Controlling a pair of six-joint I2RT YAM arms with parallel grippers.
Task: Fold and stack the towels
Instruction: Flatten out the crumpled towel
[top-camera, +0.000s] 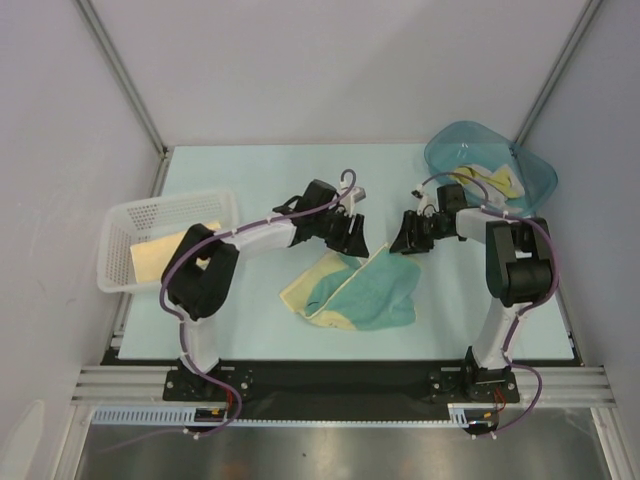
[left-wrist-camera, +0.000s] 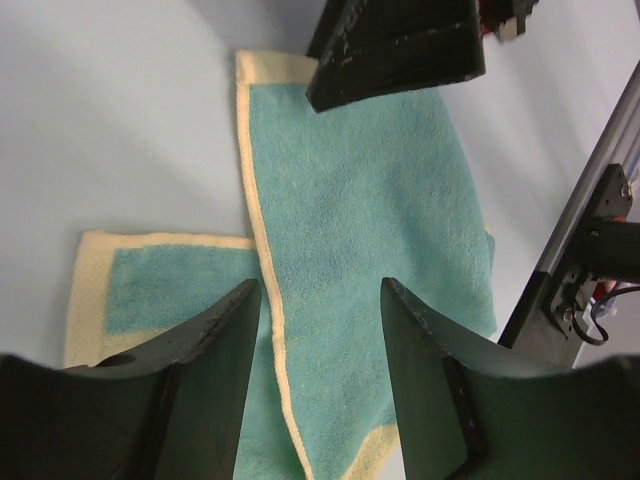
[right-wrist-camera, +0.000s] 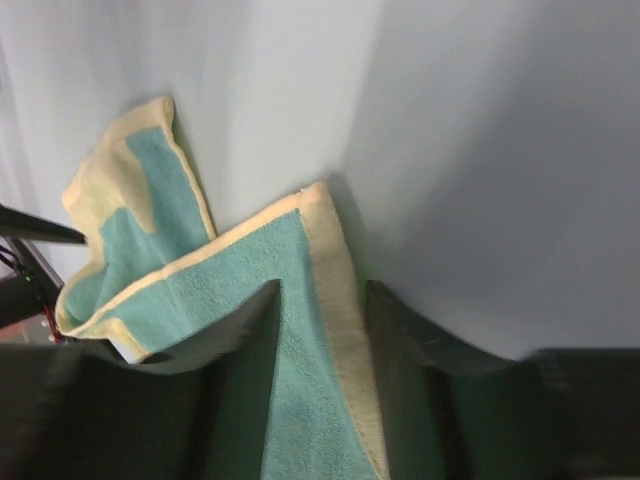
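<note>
A teal towel (top-camera: 365, 295) with a pale yellow border lies loosely folded over itself in the middle of the table. My left gripper (top-camera: 352, 238) hovers over its far edge, and in the left wrist view the gripper (left-wrist-camera: 320, 290) stands open above the flat towel (left-wrist-camera: 370, 200), nothing pinched. My right gripper (top-camera: 408, 240) is just right of the towel's far corner. In the right wrist view it (right-wrist-camera: 322, 290) is open, its blurred fingers straddling the bordered edge of the towel (right-wrist-camera: 300, 400). A folded yellow towel (top-camera: 160, 258) lies in the basket.
A white mesh basket (top-camera: 120, 215) stands at the left of the table. A teal translucent tub (top-camera: 450, 150) sits at the back right with more cloths (top-camera: 495, 178) inside. The two grippers are close together, and the right gripper (left-wrist-camera: 400, 45) shows at the top of the left wrist view.
</note>
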